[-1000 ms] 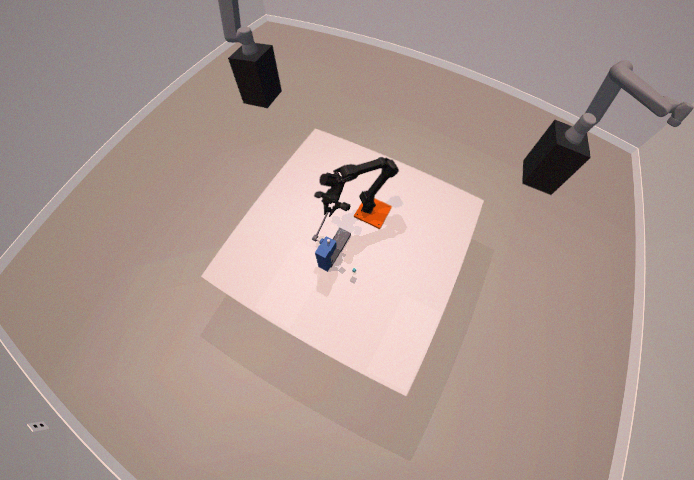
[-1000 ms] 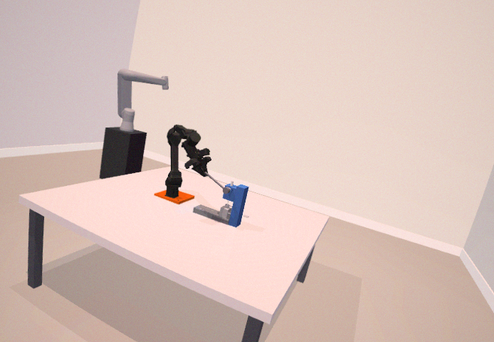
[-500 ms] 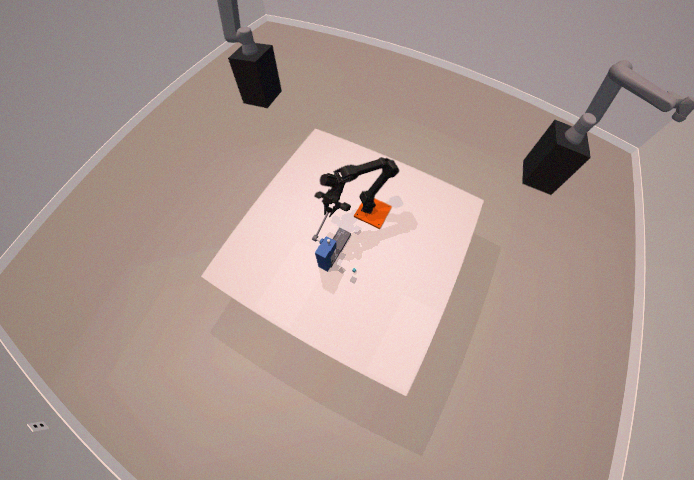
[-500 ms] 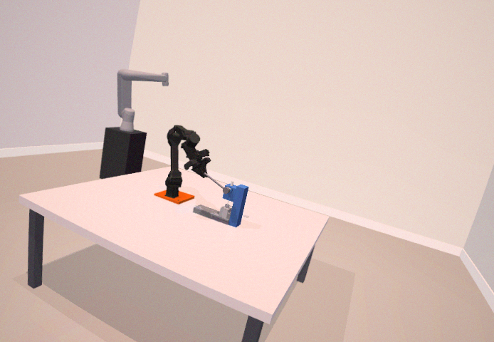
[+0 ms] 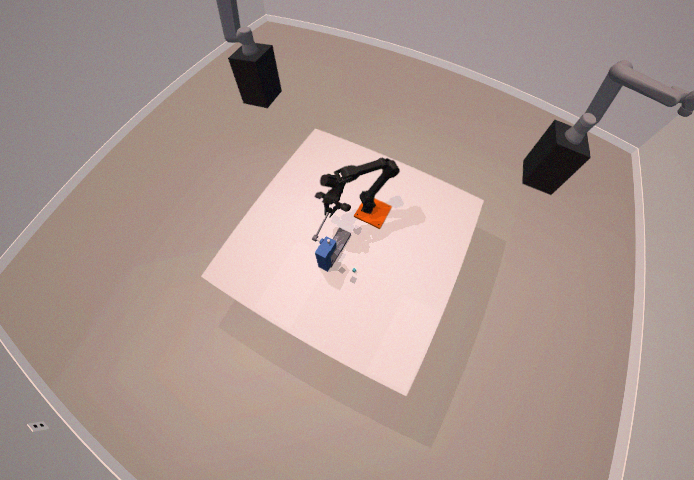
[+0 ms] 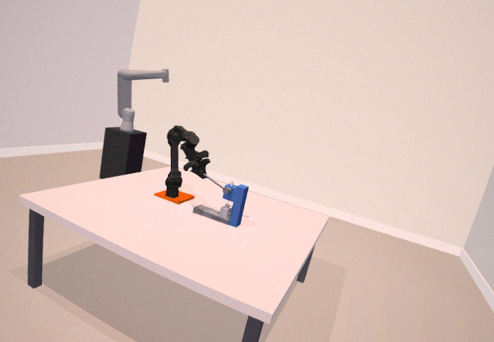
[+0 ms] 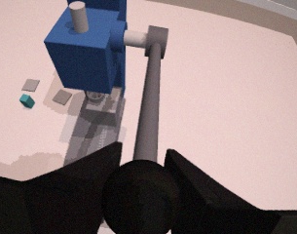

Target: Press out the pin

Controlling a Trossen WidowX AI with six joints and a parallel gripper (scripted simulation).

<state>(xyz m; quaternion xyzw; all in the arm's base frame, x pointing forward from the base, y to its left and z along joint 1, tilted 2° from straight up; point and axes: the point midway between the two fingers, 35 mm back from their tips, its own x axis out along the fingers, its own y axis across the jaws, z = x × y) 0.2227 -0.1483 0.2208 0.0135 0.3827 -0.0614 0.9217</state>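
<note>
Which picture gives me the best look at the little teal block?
The wrist view: there the teal block is largest, its faces distinct, beside two flat grey squares. The top view shows it as a dot. I can't make it out in the exterior view.

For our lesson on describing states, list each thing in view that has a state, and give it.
Jaws: shut on the lever.
Lever: slanting up from its pivot to the jaws.
Block: on the press bed, below the punch.
Press: upright.
Teal piece: lying on the table, loose.
</note>
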